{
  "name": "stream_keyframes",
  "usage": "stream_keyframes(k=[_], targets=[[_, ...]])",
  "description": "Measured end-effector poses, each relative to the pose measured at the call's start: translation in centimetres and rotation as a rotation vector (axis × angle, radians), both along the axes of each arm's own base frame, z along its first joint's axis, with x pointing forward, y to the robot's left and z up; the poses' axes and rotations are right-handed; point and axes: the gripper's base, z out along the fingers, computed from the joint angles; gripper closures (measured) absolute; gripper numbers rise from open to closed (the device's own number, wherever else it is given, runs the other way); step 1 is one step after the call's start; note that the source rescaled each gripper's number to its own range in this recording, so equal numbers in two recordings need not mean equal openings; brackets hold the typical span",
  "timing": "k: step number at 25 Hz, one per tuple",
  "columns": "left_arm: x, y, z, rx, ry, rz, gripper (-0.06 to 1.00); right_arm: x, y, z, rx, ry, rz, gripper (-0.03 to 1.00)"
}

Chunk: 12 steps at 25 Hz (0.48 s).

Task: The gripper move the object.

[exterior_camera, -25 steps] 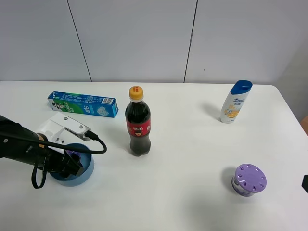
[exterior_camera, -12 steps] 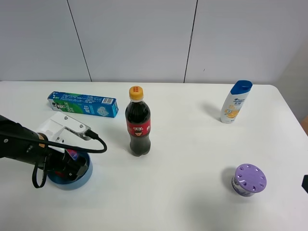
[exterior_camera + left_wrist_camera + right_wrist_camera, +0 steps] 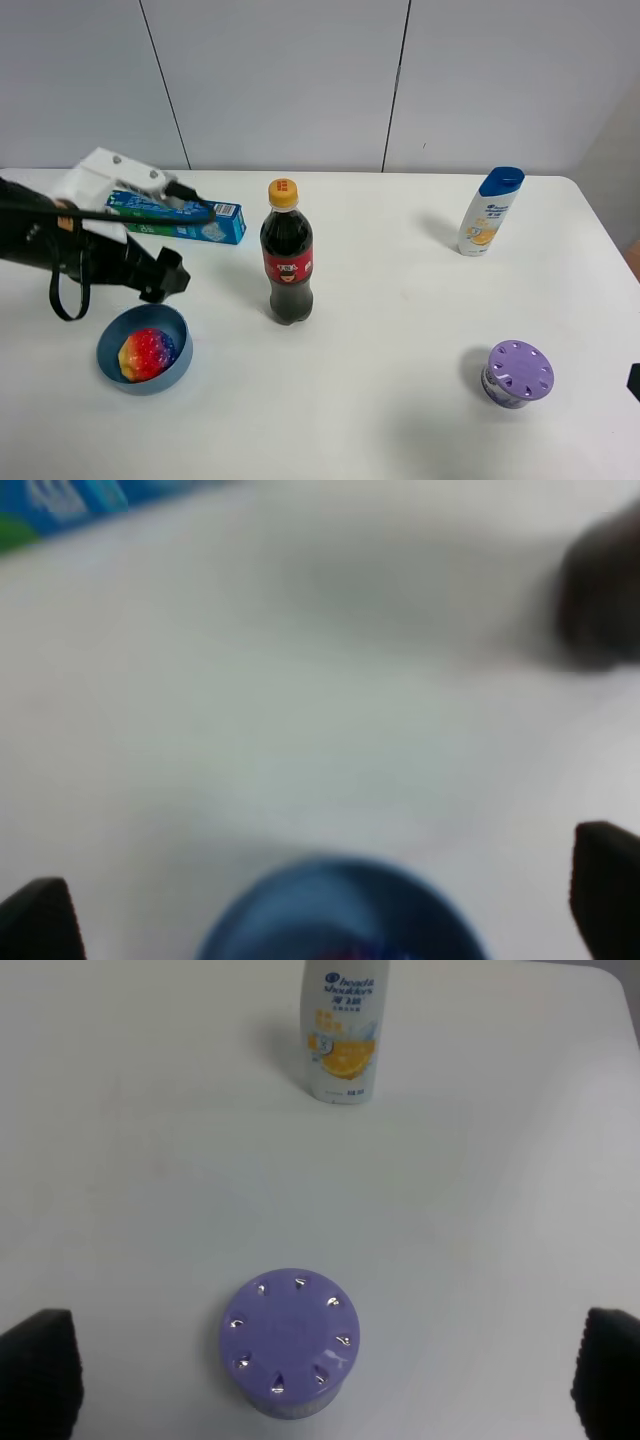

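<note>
One each: cola bottle [image 3: 286, 265], shampoo bottle [image 3: 489, 212], bowl [image 3: 152, 386], ball [image 3: 146, 353], jar [image 3: 519, 373], toothpaste box [image 3: 218, 229].

The table [image 3: 400, 400] is smooth, matt white. At 8 o'clock the blue bowl [image 3: 108, 340] looks like smooth plastic with a faint sheen. The rainbow ball [image 3: 146, 354] in it looks soft and slightly shiny. The cola bottle [image 3: 286, 270] is clear glossy plastic. The toothpaste box [image 3: 215, 225] at 10 o'clock is glossy printed card. The shampoo bottle [image 3: 488, 215] at 2 o'clock is smooth white plastic. The jar [image 3: 289, 1340] at 4 o'clock has a purple plastic lid with glinting dimples.
</note>
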Motion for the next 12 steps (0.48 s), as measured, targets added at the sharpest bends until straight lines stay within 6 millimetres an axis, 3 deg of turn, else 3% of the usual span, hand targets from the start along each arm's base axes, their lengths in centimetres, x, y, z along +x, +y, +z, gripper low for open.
stream_keyframes(k=[3, 8, 12], targets=[[1.9, 1.2, 3.5, -0.018, -0.029, 0.077, -0.04, 0.0, 0.0, 0.0, 0.0, 0.0, 0.0, -0.03], [4.4, 6.6, 9.2, 0.029, -0.102, 0.219, -0.05, 0.0, 0.0, 0.0, 0.0, 0.0, 0.0, -0.03], [3.5, 11.0, 12.4, 0.092, -0.112, 0.315, -0.05, 0.0, 0.0, 0.0, 0.0, 0.0, 0.0, -0.03]])
